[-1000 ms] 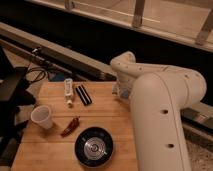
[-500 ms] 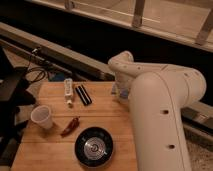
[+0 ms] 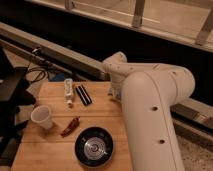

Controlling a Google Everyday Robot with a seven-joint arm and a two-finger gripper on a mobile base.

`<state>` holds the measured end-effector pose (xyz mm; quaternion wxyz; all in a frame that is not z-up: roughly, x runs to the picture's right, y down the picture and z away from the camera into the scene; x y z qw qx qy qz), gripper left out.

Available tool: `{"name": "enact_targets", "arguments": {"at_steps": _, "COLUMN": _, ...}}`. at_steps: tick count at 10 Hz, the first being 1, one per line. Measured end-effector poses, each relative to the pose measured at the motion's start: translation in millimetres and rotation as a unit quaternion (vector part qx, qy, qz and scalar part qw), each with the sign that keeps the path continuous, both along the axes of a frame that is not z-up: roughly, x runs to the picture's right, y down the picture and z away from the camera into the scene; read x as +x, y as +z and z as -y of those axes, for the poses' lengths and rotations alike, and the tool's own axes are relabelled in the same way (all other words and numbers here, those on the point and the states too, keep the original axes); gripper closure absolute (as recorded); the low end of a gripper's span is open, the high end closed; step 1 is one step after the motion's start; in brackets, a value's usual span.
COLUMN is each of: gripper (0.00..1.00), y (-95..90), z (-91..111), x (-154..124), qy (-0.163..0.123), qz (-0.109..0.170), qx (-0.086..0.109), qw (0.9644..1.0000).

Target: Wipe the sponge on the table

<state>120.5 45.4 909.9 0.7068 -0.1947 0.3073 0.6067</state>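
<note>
- Since a second ago, the big white arm (image 3: pixel 150 110) has slid a little toward the left side of the view. The things on the table (image 3: pixel 50 152) have all stayed where they were.
- The arm bends down at the right edge of the wooden table, near the back.
- The gripper (image 3: pixel 114 91) is at that right edge, tucked under the arm's end. It is mostly hidden, but it is closed; I cannot tell if it holds a thing.
- I cannot pick out the sponge in this view.
- A white tube (image 3: pixel 68 91) lies near the back of the table.
- Two black sticks (image 3: pixel 83 95) lie just beside the tube, between it and the gripper.
- A white cup (image 3: pixel 42 117) stands upright on the left side.
- A red pepper (image 3: pixel 70 127) lies near the cup, toward the middle.
- A round black bowl (image 3: pixel 78 145) sits at the front, near the arm.
</note>
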Motion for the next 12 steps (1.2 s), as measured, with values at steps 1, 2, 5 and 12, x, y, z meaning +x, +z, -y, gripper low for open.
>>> {"name": "enact_targets", "arguments": {"at_steps": 1, "gripper": 1.0, "y": 2.5, "z": -3, "x": 7, "qy": 0.006, "qz": -0.008, "qx": -0.006, "qw": 0.9999}}
{"name": "enact_targets", "arguments": {"at_steps": 2, "gripper": 1.0, "y": 6.8, "z": -10, "x": 30, "qy": 0.017, "qz": -0.028, "qx": -0.016, "qw": 0.9993}}
{"name": "enact_targets", "arguments": {"at_steps": 5, "gripper": 1.0, "y": 10.1, "z": -32, "x": 109, "qy": 0.053, "qz": -0.08, "qx": -0.043, "qw": 0.9945}}
{"name": "enact_targets", "arguments": {"at_steps": 12, "gripper": 1.0, "y": -25.8, "z": -67, "x": 154, "qy": 0.048, "qz": -0.066, "qx": -0.087, "qw": 0.9929}}
